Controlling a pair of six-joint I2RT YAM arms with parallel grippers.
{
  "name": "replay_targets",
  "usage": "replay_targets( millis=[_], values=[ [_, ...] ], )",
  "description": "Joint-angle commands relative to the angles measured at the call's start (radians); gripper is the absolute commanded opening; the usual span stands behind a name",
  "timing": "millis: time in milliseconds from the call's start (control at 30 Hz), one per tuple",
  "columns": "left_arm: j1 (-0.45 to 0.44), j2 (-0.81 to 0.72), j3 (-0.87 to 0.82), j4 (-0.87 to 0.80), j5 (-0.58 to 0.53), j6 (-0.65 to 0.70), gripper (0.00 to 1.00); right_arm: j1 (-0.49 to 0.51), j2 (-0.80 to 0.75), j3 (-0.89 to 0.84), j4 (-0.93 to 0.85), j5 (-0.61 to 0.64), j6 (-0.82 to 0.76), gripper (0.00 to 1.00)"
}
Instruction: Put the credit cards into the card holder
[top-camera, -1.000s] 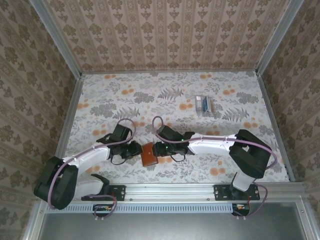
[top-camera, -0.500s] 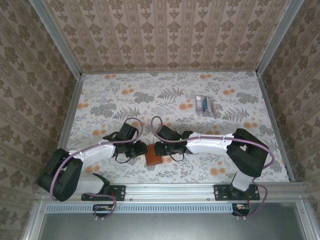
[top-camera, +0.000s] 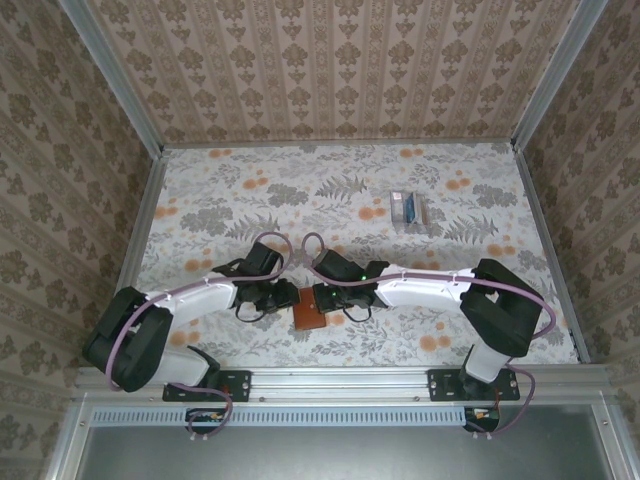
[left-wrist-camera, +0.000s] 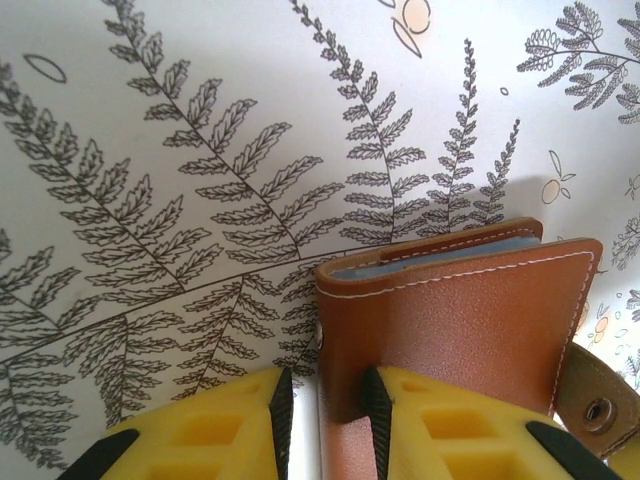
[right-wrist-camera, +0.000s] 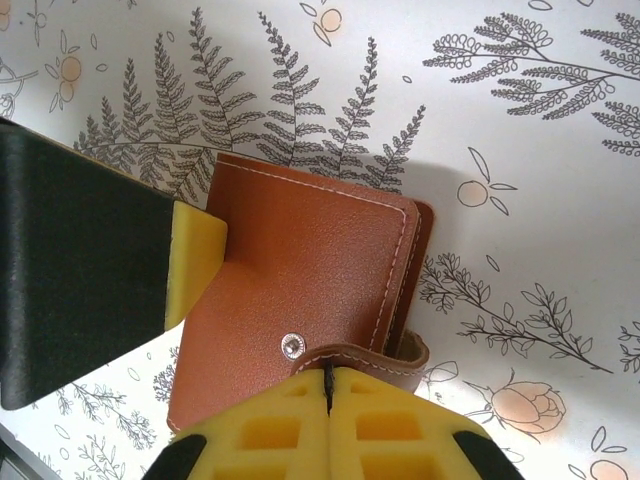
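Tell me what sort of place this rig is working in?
Probably a staged test cell, not a real room: a table under a fern-and-flower printed cover, damask wallpaper panels boxing it in on an aluminium frame, and two arms bolted to a rail at the near edge.

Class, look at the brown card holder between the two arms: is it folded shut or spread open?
Folded shut, unsnapped. The card holder has its covers lying together, stitched edges aligned, while its closing tab hangs loose with the snap exposed.
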Motion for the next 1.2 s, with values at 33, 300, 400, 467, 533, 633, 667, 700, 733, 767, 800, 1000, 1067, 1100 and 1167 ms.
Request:
replay_targets(
  millis=[33,300,400,467,533,633,667,700,733,767,800,1000,1067,1100,1167],
  values=[
    [-0.01,0.021,-0.001,-0.045,-0.044,-0.006,0.29,0.003,-0.04,0.028,-0.079,0.031,-0.021,0.36],
    [-0.011,0.024,-0.009,-0.02,-0.032,-0.027,0.28,0.008,0.003,0.056,-0.1,0.104,0.049,0.39],
    [-0.011,0.027,-0.011,-0.021,-0.03,-0.03,0.28,0.01,0.036,0.078,-0.092,0.106,0.057,0.4],
    [-0.01,0.027,-0.013,-0.019,-0.03,-0.03,0.28,0.01,0.051,0.094,-0.094,0.108,0.059,0.4],
    [-0.011,0.029,-0.015,-0.016,-0.029,-0.032,0.28,0.011,0.061,0.108,-0.093,0.104,0.056,0.42],
    [-0.011,0.03,-0.02,-0.01,-0.027,-0.037,0.28,0.013,0.074,0.124,-0.109,0.104,0.055,0.43],
    [-0.011,0.029,-0.021,-0.006,-0.027,-0.039,0.28,0.015,0.079,0.128,-0.115,0.104,0.056,0.42],
    [-0.011,0.029,-0.023,-0.004,-0.026,-0.04,0.27,0.017,0.08,0.129,-0.121,0.11,0.054,0.4],
    [-0.011,0.03,-0.023,-0.001,-0.027,-0.041,0.28,0.019,0.08,0.127,-0.121,0.112,0.055,0.37],
    [-0.011,0.03,-0.024,-0.001,-0.027,-0.041,0.27,0.02,0.078,0.124,-0.124,0.112,0.056,0.32],
    [-0.011,0.03,-0.024,0.0,-0.027,-0.042,0.27,0.021,0.073,0.12,-0.122,0.114,0.057,0.28],
    [-0.01,0.034,-0.026,0.0,-0.024,-0.04,0.27,0.022,0.045,0.106,-0.14,0.126,0.058,0.19],
    [-0.011,0.034,-0.026,0.0,-0.026,-0.043,0.27,0.025,0.035,0.102,-0.154,0.145,0.06,0.24],
    [-0.011,0.034,-0.026,0.0,-0.027,-0.044,0.27,0.027,0.03,0.101,-0.165,0.152,0.063,0.32],
    [-0.011,0.034,-0.028,0.001,-0.026,-0.047,0.27,0.032,0.022,0.106,-0.186,0.164,0.069,0.42]
  ],
)
